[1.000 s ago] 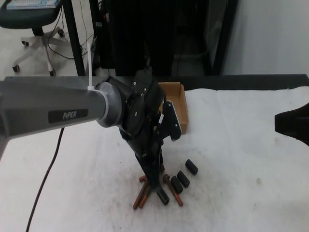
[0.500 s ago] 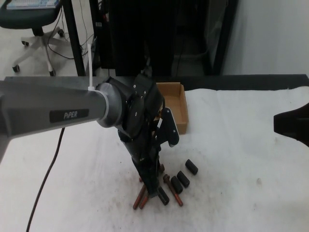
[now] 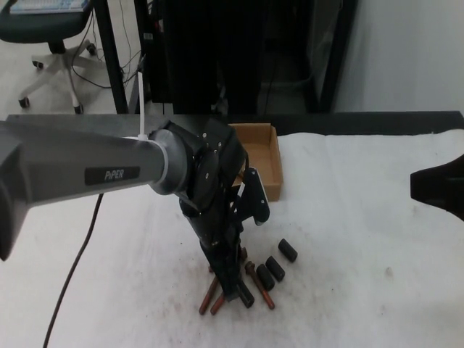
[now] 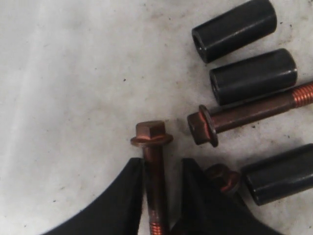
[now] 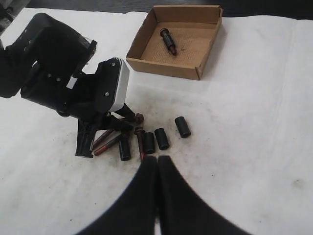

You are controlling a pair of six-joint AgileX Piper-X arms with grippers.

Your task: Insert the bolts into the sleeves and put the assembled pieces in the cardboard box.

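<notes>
Sleeves (image 4: pixel 253 76) and loose bolts (image 4: pixel 244 111) crowd the bolt (image 4: pixel 153 161) between left jaws.

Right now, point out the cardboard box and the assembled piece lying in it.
cardboard box (image 5: pixel 166 68), right wrist view, on its outer side wall.
assembled piece (image 5: pixel 167 41), right wrist view, on its middle.

A white cloth (image 3: pixel 362 239) covers the bench, smudged with rusty stains and dark specks (image 4: pixel 73 98). A black cable (image 3: pixel 69 275) lies across its left part, running to the near edge. Behind the bench, on a pale floor, stands an office chair (image 3: pixel 54 32) with a star base on casters, next to a black upright post (image 3: pixel 109 51). Farther right is a white wall (image 3: pixel 406 51).
</notes>
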